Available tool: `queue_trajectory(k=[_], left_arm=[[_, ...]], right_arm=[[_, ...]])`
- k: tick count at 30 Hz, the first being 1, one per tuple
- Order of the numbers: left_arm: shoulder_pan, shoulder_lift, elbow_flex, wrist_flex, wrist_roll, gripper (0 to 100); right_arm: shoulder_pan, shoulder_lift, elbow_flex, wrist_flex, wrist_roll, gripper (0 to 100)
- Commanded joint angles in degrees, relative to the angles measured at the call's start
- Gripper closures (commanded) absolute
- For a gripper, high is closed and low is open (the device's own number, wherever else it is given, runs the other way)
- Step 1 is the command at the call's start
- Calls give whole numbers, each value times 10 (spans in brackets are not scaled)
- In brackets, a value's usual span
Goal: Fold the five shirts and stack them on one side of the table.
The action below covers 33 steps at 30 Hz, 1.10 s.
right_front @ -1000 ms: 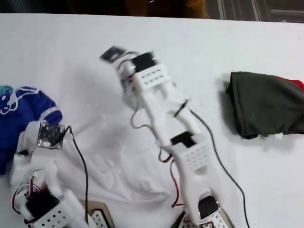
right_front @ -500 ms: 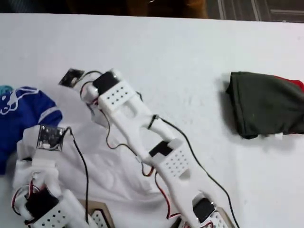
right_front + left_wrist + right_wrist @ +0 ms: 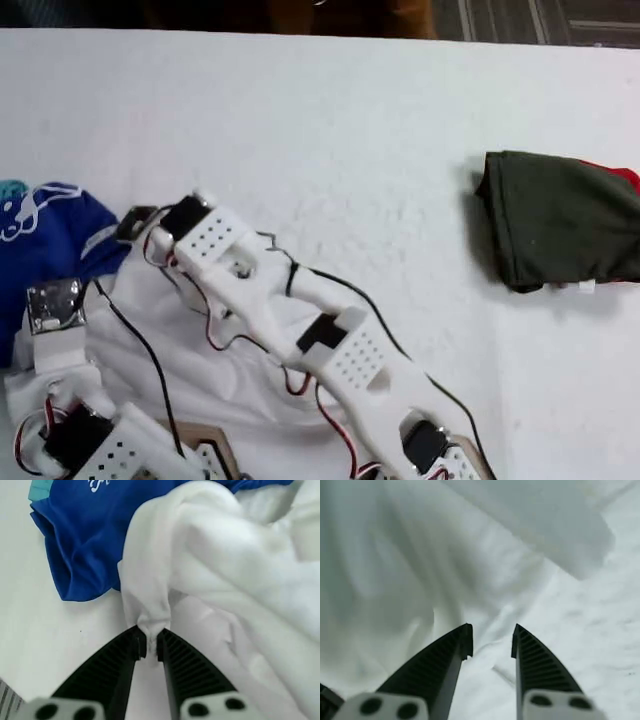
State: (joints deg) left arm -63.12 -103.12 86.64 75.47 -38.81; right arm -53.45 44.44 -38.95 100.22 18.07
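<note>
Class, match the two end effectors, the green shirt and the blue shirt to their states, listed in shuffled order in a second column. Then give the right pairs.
Column one:
1. left end effector
2. right end effector
3. green shirt
4. blue shirt

Column two:
A. folded
B. open, over the white shirt
C. crumpled
D. shut on the white shirt

Pairs: 1-D, 2-B, 3-A, 4-C.

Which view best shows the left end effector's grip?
Left wrist view: the left end effector is shut on a bunched edge of the white shirt. In the high view the left arm covers it; the right wrist view shows shirt folds.
</note>
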Motion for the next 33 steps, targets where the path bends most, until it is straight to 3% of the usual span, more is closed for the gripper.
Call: queue_trajectory(k=[1,13,20,26,33], left_arm=[[-8,-11,-3,1,4,975],[-7,-11,-3,0,1,975],[-6,-11,-3,-1,0,975],[15,-11,-3,-1,1,975],[34,-12,-3,-1,3,975]], right_arm=[[13,-12,34,14,-15,861],[125,-117,262,15,-58,861],[163,-258,342,14,4,861],[158,-300,195,12,30,861],[157,-45,-113,11,25,859]])
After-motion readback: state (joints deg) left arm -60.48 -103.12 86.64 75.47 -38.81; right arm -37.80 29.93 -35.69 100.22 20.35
